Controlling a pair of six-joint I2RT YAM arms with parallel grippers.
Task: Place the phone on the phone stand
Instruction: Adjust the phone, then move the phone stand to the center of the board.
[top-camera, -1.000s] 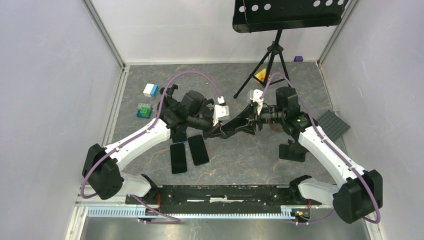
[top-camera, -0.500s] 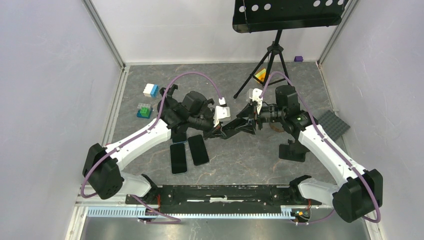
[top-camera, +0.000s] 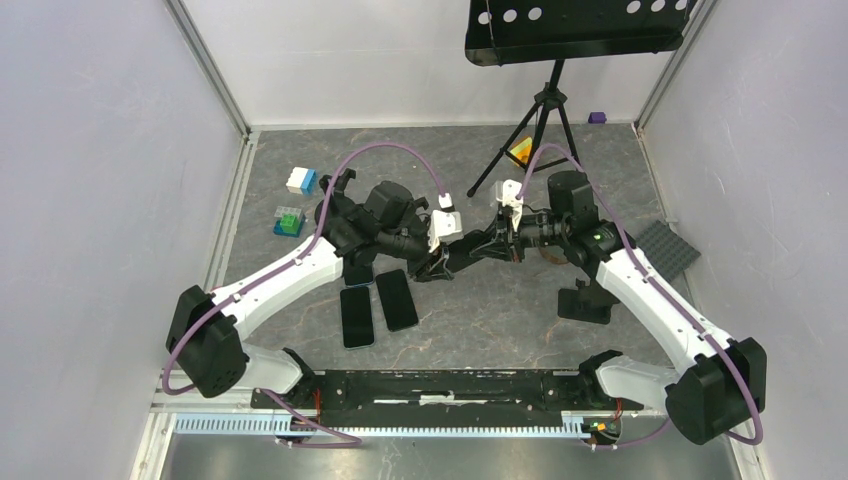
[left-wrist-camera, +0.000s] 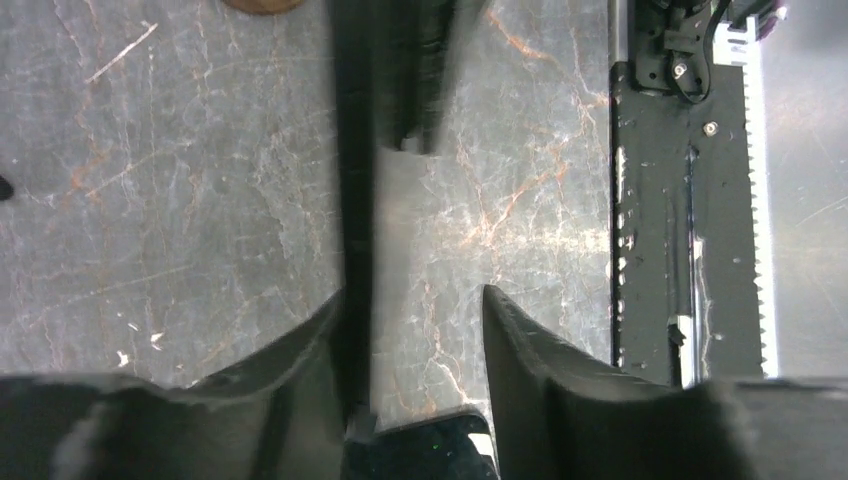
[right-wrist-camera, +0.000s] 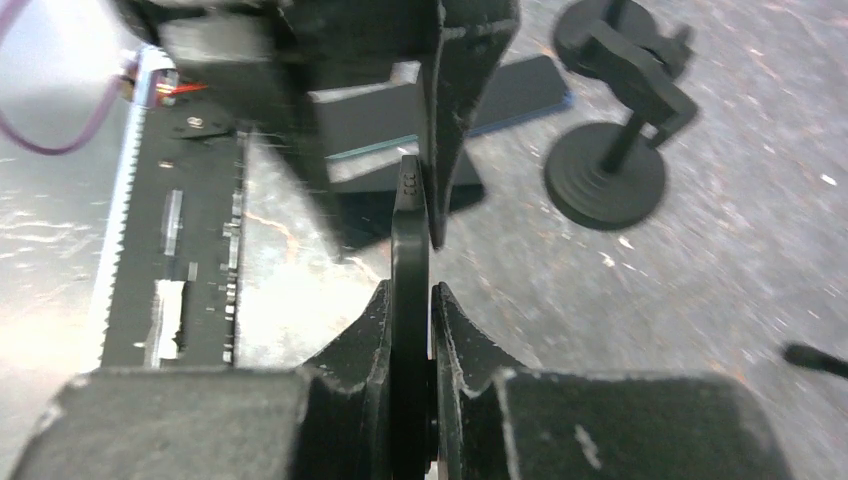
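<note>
Clamped edge-on between right fingers (right-wrist-camera: 458, 330), centre frame: phone (right-wrist-camera: 408, 260). Spread apart, phone edge beside one: left fingers (left-wrist-camera: 530, 350). Upright on counter (right-wrist-camera: 720, 290), upper right: phone stand (right-wrist-camera: 606, 182).

Grey marbled tabletop (top-camera: 500, 320) with rust-orange veins. Black phone (right-wrist-camera: 409, 280), black phone stand (top-camera: 585, 302). White arms (top-camera: 290, 275), black joints (top-camera: 208, 350), purple cables (top-camera: 385, 147). One blue-and-white block (top-camera: 301, 181), one green block (top-camera: 289, 221).

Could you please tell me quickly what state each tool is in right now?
Left tool: open, right next to the phone.
Right tool: closed on the phone.
</note>
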